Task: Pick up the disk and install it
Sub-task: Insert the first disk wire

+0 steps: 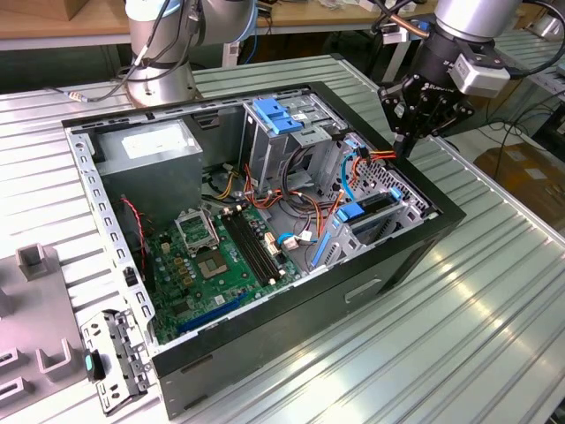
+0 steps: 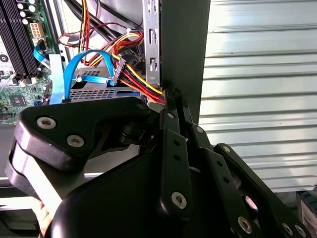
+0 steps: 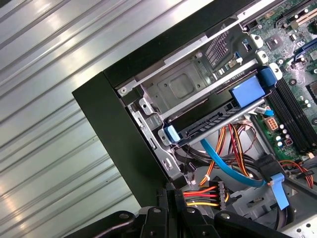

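The disk (image 1: 378, 210) stands on edge in the lower drive cage at the open computer case's corner on the exterior view's right, its light blue carrier rail (image 3: 246, 92) along its edge. In the first wrist view the disk (image 3: 210, 124) sits in a slot under a grey metal bracket. My gripper (image 1: 403, 148) hangs just above the case's rim, beyond the disk, with its thin black fingers (image 2: 171, 111) closed on power wires. The red, yellow and black power wires (image 2: 141, 84) run between the fingertips (image 3: 169, 198), and their connector (image 3: 218, 190) lies beside them.
The black case (image 1: 380, 265) lies open on a ribbed metal table (image 1: 494, 336). Inside are a green motherboard (image 1: 221, 256), a grey power supply (image 1: 150, 163), a tall bay with a blue latch (image 1: 275, 115) and blue data cables (image 3: 228, 168). Grey fixtures (image 1: 35, 309) stand at the exterior view's left.
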Available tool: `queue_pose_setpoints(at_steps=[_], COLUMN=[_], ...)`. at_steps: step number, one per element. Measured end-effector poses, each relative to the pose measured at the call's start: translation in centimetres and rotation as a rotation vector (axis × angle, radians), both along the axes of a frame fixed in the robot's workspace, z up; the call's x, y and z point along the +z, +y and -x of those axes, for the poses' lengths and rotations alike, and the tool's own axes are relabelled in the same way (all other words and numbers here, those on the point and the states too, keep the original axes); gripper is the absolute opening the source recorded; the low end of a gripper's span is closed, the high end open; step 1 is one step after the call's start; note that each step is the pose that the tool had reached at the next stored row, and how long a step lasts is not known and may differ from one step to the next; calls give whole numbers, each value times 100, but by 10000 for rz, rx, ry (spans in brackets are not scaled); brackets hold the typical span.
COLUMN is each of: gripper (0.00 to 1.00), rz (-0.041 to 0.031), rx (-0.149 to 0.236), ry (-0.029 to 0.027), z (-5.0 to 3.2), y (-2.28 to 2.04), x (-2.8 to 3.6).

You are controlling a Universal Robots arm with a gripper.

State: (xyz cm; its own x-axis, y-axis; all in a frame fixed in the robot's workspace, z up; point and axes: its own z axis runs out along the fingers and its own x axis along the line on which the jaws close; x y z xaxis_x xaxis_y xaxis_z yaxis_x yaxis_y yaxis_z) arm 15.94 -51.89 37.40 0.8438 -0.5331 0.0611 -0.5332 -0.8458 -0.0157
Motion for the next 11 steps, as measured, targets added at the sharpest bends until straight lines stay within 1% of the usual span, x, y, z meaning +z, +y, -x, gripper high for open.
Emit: queue_pose_setpoints(at_steps=[2,11], gripper=[16,16], rz=[-1,-1], rx=[-50,-259], ry=[1,0], z=[11,14], y=[-1,-1], x=[-1,0])
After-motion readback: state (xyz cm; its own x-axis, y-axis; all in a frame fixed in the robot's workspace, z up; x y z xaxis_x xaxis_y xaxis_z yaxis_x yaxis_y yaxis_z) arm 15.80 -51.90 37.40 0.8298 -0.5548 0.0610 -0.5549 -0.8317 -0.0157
